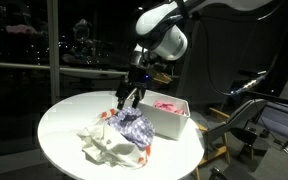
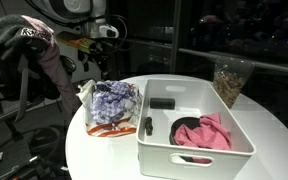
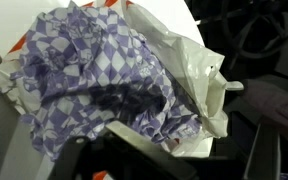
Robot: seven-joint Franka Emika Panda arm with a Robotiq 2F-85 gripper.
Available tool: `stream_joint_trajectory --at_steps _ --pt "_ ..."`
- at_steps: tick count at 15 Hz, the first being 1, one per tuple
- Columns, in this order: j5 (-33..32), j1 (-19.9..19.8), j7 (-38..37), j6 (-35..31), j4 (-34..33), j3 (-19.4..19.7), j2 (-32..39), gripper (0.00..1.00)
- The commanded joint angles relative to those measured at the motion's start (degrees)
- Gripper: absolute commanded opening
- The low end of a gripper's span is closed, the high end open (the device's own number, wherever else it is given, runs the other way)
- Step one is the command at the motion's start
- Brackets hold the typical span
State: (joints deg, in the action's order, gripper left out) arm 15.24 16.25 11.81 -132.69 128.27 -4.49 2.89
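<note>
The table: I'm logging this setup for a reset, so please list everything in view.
checked cloth: one, purple and white, bunched on the bag, just under the pincer
bag: one, white plastic with orange-red print, on the table beside the bin
bin: one, white, on the table
pink cloth: one, pink, in the bin against something dark that is too unclear to name
black block: one, black, on the bin's floor
jar: one, clear with brownish contents, behind the bin
table: one, white, round
arm: one, white, reaching in from above
pincer: one, black, open, above the checked cloth
</note>
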Motion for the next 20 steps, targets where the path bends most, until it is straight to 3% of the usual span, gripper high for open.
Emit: stream_joint_trajectory --at_steps 1,10,20 --pt "3.74 -2.21 1.42 -2.60 0.33 -3.56 -0.33 1.00" --pt "18.45 -2.57 4.17 -18.62 -8.18 -11.00 11.18 1.00" --pt "14.63 -6.43 0.83 -25.77 -13.36 -12.83 18.13 1.00"
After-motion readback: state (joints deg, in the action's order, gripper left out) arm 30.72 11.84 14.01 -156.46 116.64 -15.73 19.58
